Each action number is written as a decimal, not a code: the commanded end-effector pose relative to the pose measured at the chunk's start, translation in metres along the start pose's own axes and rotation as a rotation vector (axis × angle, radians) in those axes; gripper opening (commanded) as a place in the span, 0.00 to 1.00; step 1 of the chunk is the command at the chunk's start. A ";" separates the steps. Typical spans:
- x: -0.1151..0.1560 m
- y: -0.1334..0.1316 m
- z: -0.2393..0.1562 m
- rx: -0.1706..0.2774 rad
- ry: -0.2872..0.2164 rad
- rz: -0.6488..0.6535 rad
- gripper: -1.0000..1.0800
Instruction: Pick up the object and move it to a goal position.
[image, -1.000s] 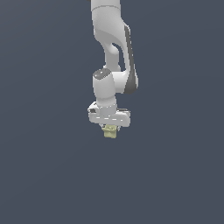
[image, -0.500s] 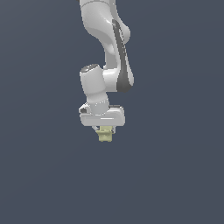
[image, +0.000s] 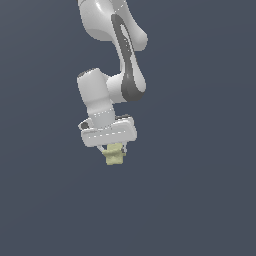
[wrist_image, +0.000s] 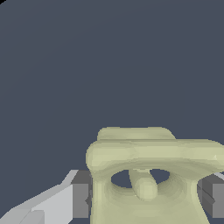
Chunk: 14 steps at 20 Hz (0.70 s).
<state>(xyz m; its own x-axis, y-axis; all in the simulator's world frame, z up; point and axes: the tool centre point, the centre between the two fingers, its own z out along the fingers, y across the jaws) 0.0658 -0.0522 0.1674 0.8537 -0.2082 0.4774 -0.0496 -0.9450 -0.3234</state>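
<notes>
The object (image: 114, 155) is a small pale olive-yellow blocky lump, narrower than the white gripper. It hangs just under the white hand of the arm in the exterior view. My gripper (image: 114, 150) is shut on the object, with a finger on each side of it. In the wrist view the object (wrist_image: 148, 175) fills the near part of the picture, showing two hollows and a rounded nub, and it sits between the grey fingertips (wrist_image: 80, 197). No goal marker shows.
The white arm (image: 120, 60) reaches down from above in the exterior view. Around it there is only a flat dark blue-grey background (image: 200, 200) with no visible edges or other objects.
The arm has swung toward the exterior view's left, carrying the object with it. The wrist has turned a little. The grip on the object is unchanged.
</notes>
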 end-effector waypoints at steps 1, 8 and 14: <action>0.012 0.002 -0.007 0.027 0.031 -0.016 0.00; 0.046 0.006 -0.027 0.107 0.119 -0.063 0.00; 0.078 0.012 -0.050 0.187 0.207 -0.110 0.00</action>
<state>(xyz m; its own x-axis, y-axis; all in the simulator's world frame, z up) 0.1022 -0.0870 0.2324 0.7424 -0.1746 0.6468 0.1264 -0.9116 -0.3911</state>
